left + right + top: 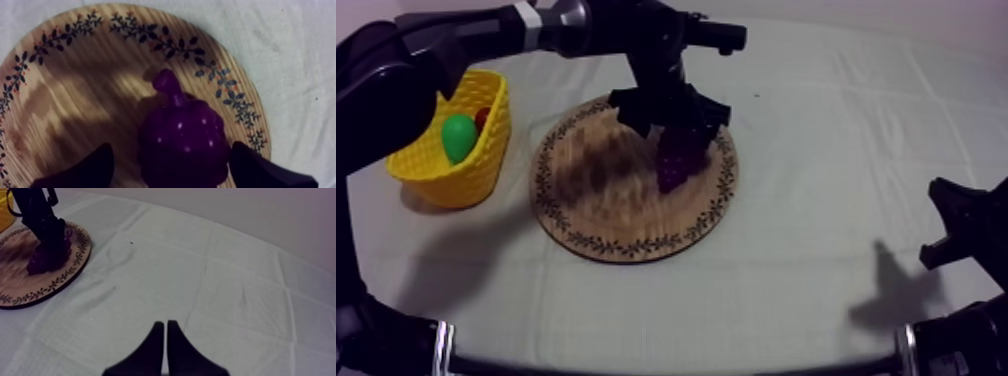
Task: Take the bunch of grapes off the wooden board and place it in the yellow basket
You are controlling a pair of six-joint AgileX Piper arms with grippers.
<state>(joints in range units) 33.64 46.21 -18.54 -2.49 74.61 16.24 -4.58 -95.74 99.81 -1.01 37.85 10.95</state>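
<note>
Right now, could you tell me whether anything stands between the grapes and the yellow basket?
Nothing visible does: the bunch of grapes lies between the left gripper's open fingers, with only bare wooden board and cloth toward the yellow basket.

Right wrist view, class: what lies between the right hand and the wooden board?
Just bare grey-white cloth lies between the right hand and the wooden board, as the right wrist view shows; the top view agrees.

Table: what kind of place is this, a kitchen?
Likely a robot test bench, not a kitchen: a left arm and right arm at a cloth-covered table, toy grapes on a board, a basket beside it.
</note>
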